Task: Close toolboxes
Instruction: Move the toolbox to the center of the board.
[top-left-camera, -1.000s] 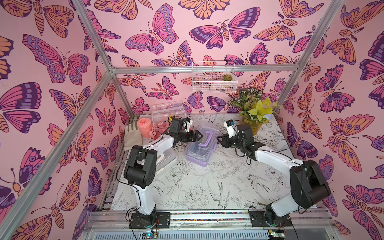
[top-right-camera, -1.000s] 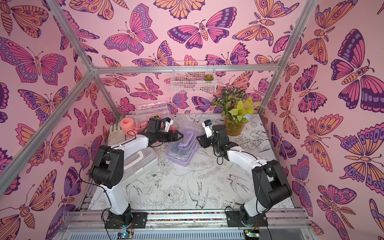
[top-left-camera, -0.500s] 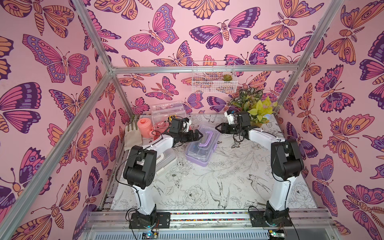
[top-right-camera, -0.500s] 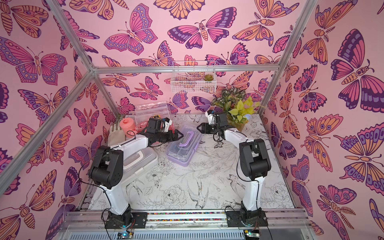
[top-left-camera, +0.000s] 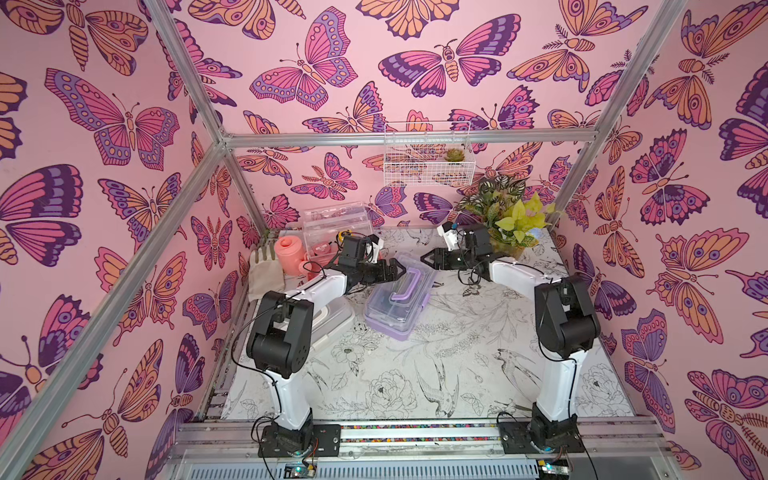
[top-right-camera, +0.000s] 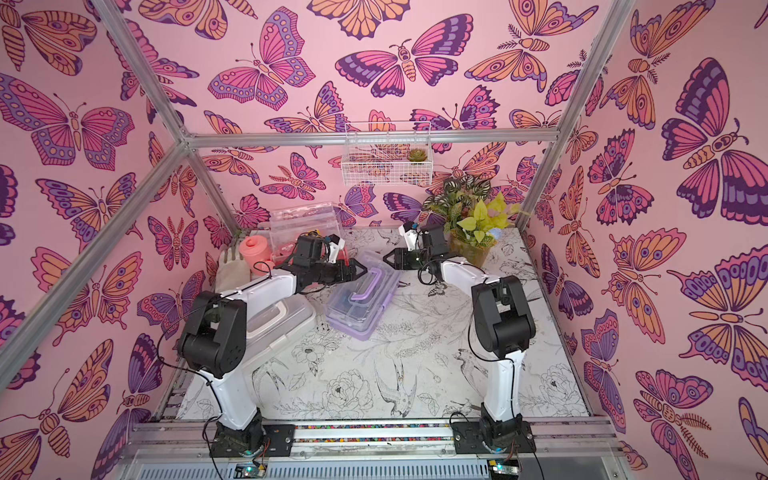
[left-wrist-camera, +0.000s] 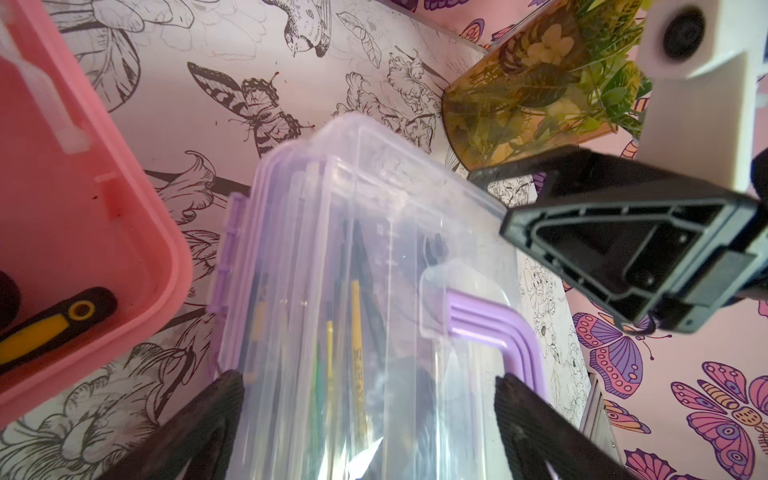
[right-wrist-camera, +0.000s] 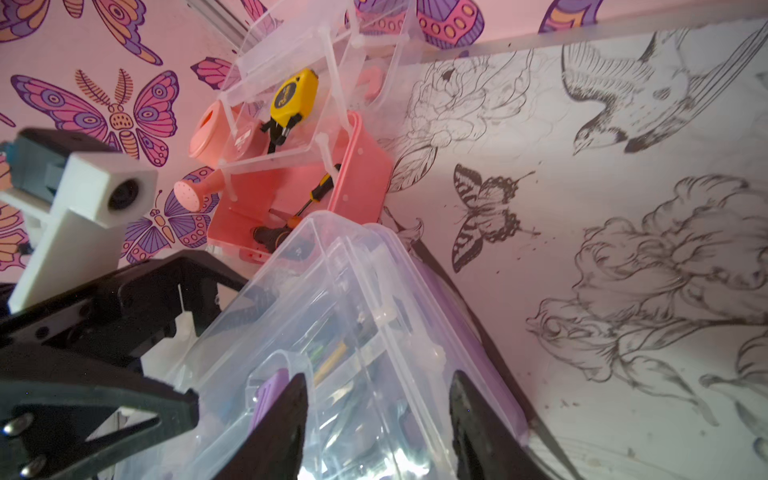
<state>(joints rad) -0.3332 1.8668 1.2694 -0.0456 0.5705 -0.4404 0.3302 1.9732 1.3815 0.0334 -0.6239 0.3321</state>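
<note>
Two lids are down: white toolbox (top-right-camera: 286, 318), purple toolbox (top-left-camera: 395, 297).
Pink toolbox (right-wrist-camera: 361, 174) stands open; left gripper (top-left-camera: 402, 271) and right gripper (top-left-camera: 424, 261) hover with jaws apart, empty.

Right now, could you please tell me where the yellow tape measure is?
The tape measure sits in the open pink plastic toolbox at the far left of the table, beside the round pink watering can, clearest in the right wrist view.
</note>
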